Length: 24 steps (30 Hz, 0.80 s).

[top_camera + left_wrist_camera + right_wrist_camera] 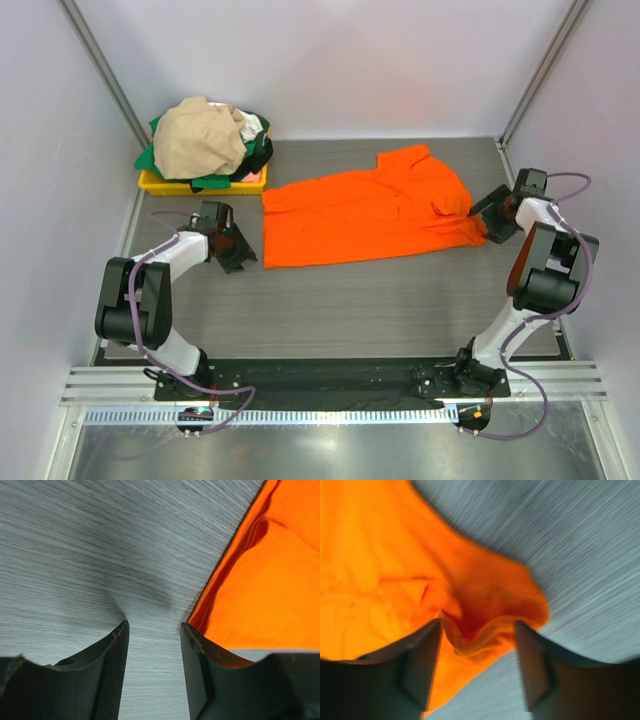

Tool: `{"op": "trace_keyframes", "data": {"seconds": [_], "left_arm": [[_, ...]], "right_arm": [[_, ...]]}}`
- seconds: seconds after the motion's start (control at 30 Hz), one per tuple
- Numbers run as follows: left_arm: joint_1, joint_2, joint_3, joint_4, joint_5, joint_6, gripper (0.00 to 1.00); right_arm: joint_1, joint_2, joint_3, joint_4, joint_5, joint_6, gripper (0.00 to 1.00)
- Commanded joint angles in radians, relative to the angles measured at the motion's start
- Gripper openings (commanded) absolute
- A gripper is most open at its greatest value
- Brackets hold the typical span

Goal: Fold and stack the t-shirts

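An orange t-shirt (370, 205) lies spread across the grey table. My left gripper (238, 250) is open and empty, low over bare table just left of the shirt's left edge (260, 580). My right gripper (482, 222) is open at the shirt's right edge, its jaws on either side of a bunched fold of orange cloth (485, 625) and apart from it. A heap of other t-shirts, a beige one (198, 138) on top of dark green, white and black ones, sits in the yellow bin (160, 184) at the back left.
Grey walls and metal frame posts close in the table at the back and sides. The arms' bases stand on a black plate (320, 378) at the near edge. Bare table lies in front of the orange shirt.
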Motion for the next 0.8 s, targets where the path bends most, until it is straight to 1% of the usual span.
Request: {"op": "trace_keyframes", "data": {"seconds": [0.0, 0.03, 0.1, 0.13, 0.17, 0.23, 0.27, 0.3, 0.33, 0.4, 0.47, 0.53, 0.6, 0.63, 0.7, 0.77], "left_arm": [[-0.004, -0.016, 0.028, -0.005, -0.013, 0.017, 0.47], [-0.004, -0.025, 0.025, -0.008, -0.015, 0.017, 0.5], [-0.005, -0.041, 0.014, -0.011, -0.015, 0.016, 0.52], [-0.004, -0.053, 0.008, -0.012, -0.015, 0.016, 0.55], [-0.007, -0.073, 0.0, -0.011, -0.013, 0.013, 0.57], [-0.016, -0.096, -0.023, -0.011, -0.013, 0.005, 0.61], [-0.028, -0.111, -0.029, 0.001, -0.011, 0.002, 0.62], [-0.034, -0.118, -0.037, 0.009, -0.007, -0.004, 0.63], [-0.04, -0.121, -0.05, 0.015, -0.007, -0.009, 0.64], [-0.057, -0.13, -0.066, 0.044, 0.004, -0.018, 0.65], [-0.071, -0.127, -0.077, 0.07, 0.005, -0.024, 0.66], [-0.079, -0.116, -0.08, 0.083, 0.01, -0.03, 0.66], [-0.083, -0.102, -0.078, 0.106, 0.013, -0.035, 0.66], [-0.082, -0.089, -0.08, 0.116, 0.018, -0.041, 0.66], [-0.085, -0.067, -0.08, 0.144, 0.022, -0.047, 0.66], [-0.089, -0.039, -0.081, 0.181, 0.036, -0.058, 0.66]], "right_arm": [[-0.014, 0.054, 0.064, -0.04, 0.003, 0.026, 0.76], [-0.014, 0.051, 0.061, -0.04, 0.001, 0.026, 0.83], [-0.014, 0.017, 0.032, -0.037, 0.018, 0.018, 0.86], [-0.014, 0.0, 0.02, -0.035, 0.027, 0.015, 0.88], [-0.016, -0.041, 0.007, -0.032, 0.041, 0.009, 0.89], [-0.027, -0.083, -0.048, -0.015, 0.077, 0.009, 0.91], [-0.049, -0.128, -0.097, -0.003, 0.075, 0.012, 0.91], [-0.066, -0.147, -0.121, 0.008, 0.069, 0.018, 0.91], [-0.082, -0.169, -0.149, 0.046, 0.03, 0.027, 0.91], [-0.129, -0.221, -0.223, 0.112, -0.017, 0.041, 0.91], [-0.149, -0.255, -0.278, 0.147, -0.056, 0.058, 0.9], [-0.151, -0.291, -0.306, 0.184, -0.077, 0.06, 0.87], [-0.152, -0.292, -0.333, 0.206, -0.097, 0.06, 0.84], [-0.152, -0.276, -0.341, 0.226, -0.109, 0.061, 0.81], [-0.151, -0.253, -0.355, 0.244, -0.151, 0.063, 0.8], [-0.145, -0.22, -0.358, 0.264, -0.159, 0.064, 0.77]]}}
